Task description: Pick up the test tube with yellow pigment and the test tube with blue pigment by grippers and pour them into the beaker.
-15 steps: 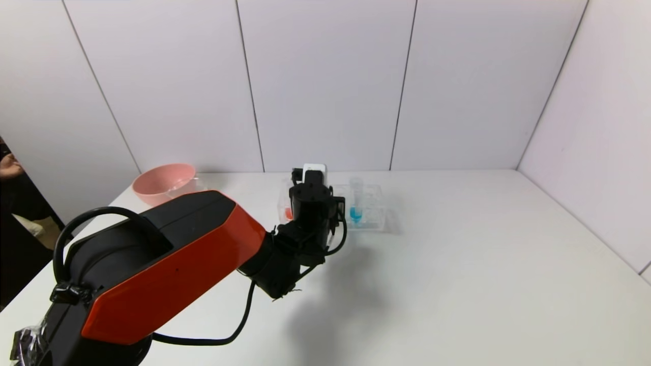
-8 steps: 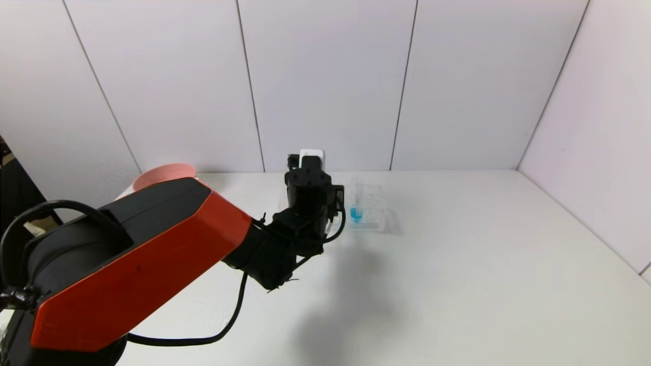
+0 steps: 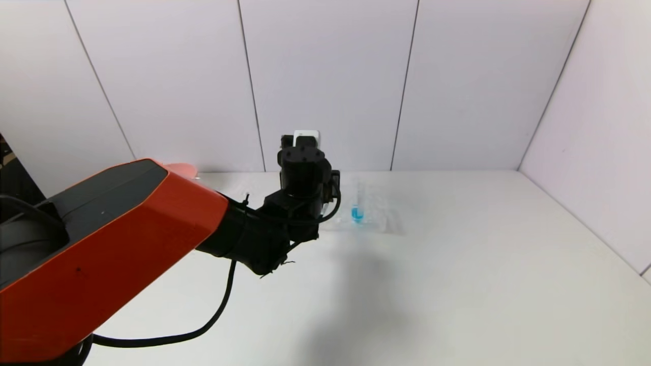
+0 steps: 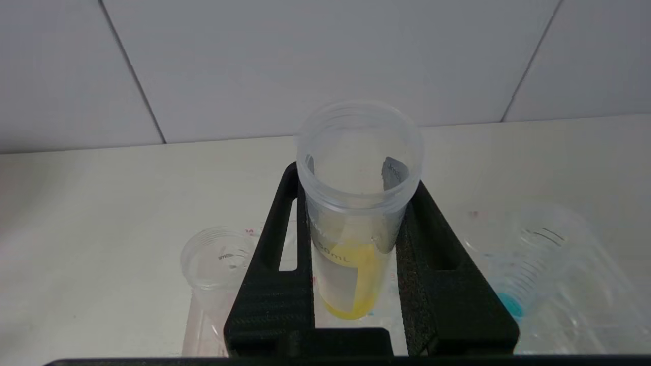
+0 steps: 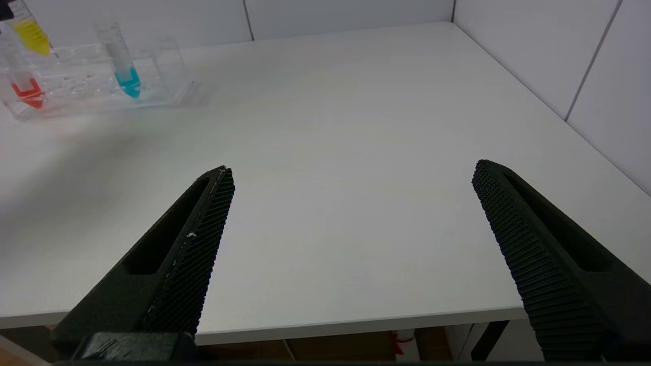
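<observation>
My left gripper (image 3: 303,168) is shut on the test tube with yellow pigment (image 4: 356,239) and holds it upright above the clear tube rack (image 3: 382,217). The fingers (image 4: 432,254) press on both sides of the tube, below its rim. The yellow tube also shows in the right wrist view (image 5: 29,31), raised over the rack (image 5: 168,76). The test tube with blue pigment (image 3: 357,211) stands in the rack, also seen in the wrist views (image 4: 524,254) (image 5: 124,66). My right gripper (image 5: 353,170) is open and empty over the table's front edge. The beaker is out of view.
A tube with red liquid (image 5: 25,91) stands in the rack beside the yellow tube's place, also in the left wrist view (image 4: 218,259). The pink bowl (image 3: 178,166) at the back left is mostly hidden behind my left arm. White walls enclose the table.
My left gripper has risen with the yellow tube, lifting it up out of the rack. The left arm has swung up and now hides more of the pink bowl.
</observation>
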